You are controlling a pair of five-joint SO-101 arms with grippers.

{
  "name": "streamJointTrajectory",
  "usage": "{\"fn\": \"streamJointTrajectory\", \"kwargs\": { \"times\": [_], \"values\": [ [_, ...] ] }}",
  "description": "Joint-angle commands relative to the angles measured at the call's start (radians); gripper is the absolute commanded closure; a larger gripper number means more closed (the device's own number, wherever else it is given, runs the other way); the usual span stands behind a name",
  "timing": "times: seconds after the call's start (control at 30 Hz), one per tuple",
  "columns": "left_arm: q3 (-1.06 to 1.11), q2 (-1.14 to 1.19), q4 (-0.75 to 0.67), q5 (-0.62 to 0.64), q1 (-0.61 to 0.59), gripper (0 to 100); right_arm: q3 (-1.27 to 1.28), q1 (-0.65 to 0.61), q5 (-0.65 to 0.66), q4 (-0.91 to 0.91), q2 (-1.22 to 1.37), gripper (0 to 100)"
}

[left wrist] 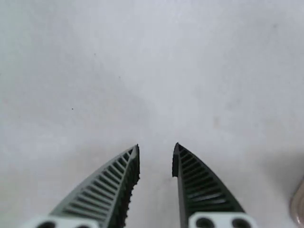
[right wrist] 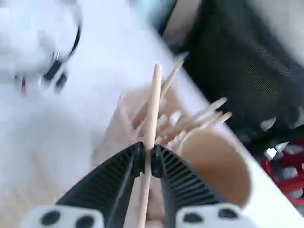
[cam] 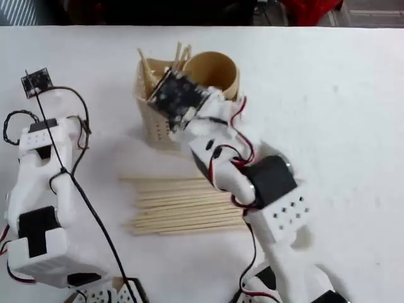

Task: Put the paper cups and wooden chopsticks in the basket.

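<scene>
Wooden chopstick (right wrist: 153, 104) clamped in right pincer (right wrist: 148, 147), seemingly over half-hidden basket (cam: 154, 129); left pincer (left wrist: 156, 149) parted

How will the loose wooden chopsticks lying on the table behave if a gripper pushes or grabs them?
Probably stiff and light: the loose chopsticks are thin, straight wooden sticks. Lying side by side on the smooth table, they would likely roll or fan apart if pushed sideways. One looks easy to pinch; the right gripper holds a single chopstick.
</scene>
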Motion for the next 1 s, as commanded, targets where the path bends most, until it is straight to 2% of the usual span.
{"fn": "streamJointTrajectory", "kwargs": {
  "times": [0.0, 0.17, 0.37, 0.63, 0.77, 0.97],
  "values": [
    [-0.003, -0.004, -0.017, -0.012, 0.002, 87, -0.135, 0.002, -0.166, -0.186, 0.035, 98.2],
    [-0.003, -0.004, -0.017, -0.012, 0.002, 87, -0.138, -0.002, -0.261, -0.539, 0.127, 98.2],
    [-0.006, -0.004, -0.017, -0.012, 0.002, 87, -0.144, 0.002, -0.304, -0.717, 0.275, 98.2],
    [-0.008, -0.004, -0.017, -0.012, 0.007, 87, -0.169, 0.005, -0.308, -0.723, 0.380, 98.2],
    [-0.008, -0.004, -0.017, -0.012, 0.007, 87, -0.305, -0.004, -0.305, -0.699, 0.386, 98.2],
    [-0.003, -0.004, -0.017, -0.012, 0.007, 87, -0.497, -0.016, -0.305, -0.558, 0.453, 98.2]
  ]
}}
